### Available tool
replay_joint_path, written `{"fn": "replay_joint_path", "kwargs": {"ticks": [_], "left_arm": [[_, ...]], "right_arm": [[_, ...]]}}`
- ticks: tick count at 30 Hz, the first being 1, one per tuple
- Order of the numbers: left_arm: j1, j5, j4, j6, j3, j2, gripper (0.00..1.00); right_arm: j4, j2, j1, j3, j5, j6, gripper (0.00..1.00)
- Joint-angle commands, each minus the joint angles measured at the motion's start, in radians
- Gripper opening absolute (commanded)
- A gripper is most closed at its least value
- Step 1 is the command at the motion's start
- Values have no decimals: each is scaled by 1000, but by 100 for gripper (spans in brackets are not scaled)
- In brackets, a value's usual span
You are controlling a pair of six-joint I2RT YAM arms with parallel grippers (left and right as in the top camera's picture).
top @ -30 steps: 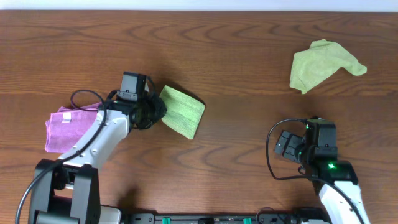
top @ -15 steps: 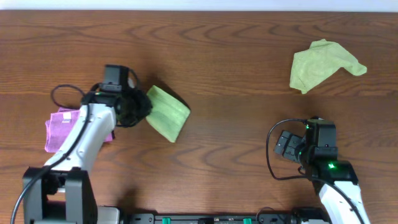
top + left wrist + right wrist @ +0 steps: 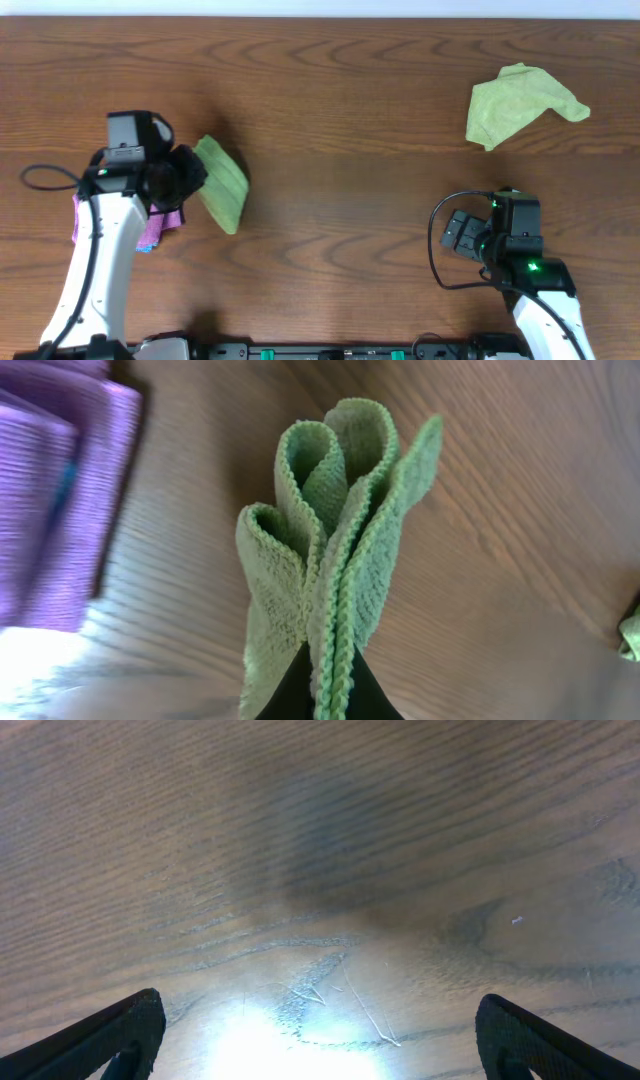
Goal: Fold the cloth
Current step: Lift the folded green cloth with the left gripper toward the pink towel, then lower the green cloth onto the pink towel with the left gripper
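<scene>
My left gripper (image 3: 325, 690) pinches the folded green terry cloth (image 3: 335, 530) by its edges; loose layers beyond my fingertips could splay open.

Left fingers (image 3: 288, 698) clamp the green cloth (image 3: 340, 530); right fingers (image 3: 128, 1032) gape wide, arm tucked back

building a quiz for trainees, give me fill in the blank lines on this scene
The left hand grips the folded cloth, whose colour is ____.
The purple cloth lies beside the ____ arm.
The crumpled cloth lies nearer the ____ arm.
The right hand is ____, holding nothing.
Missing: green, left, right, open.
</scene>
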Motion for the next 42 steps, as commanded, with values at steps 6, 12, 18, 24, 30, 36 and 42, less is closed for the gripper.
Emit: {"fn": "replay_joint_path", "kwargs": {"ticks": [6, 12, 18, 24, 30, 36, 42], "left_arm": [[97, 5, -61, 101, 90, -25, 6], [142, 5, -74, 129, 155, -25, 6], [185, 6, -74, 142, 163, -25, 6], [255, 47, -76, 156, 163, -23, 6], [335, 111, -87, 167, 163, -17, 6], [365, 110, -100, 190, 163, -15, 6], [366, 108, -100, 201, 163, 0, 6]], "right_arm": [[-1, -8, -5, -3, 14, 5, 99], [-1, -8, -5, -3, 14, 5, 99], [-1, -8, -5, -3, 14, 5, 99], [-1, -8, -5, -3, 14, 5, 99], [-1, -8, -5, -3, 14, 5, 99], [-1, -8, -5, -3, 14, 5, 99], [-1, -8, -5, -3, 14, 5, 99]]}}
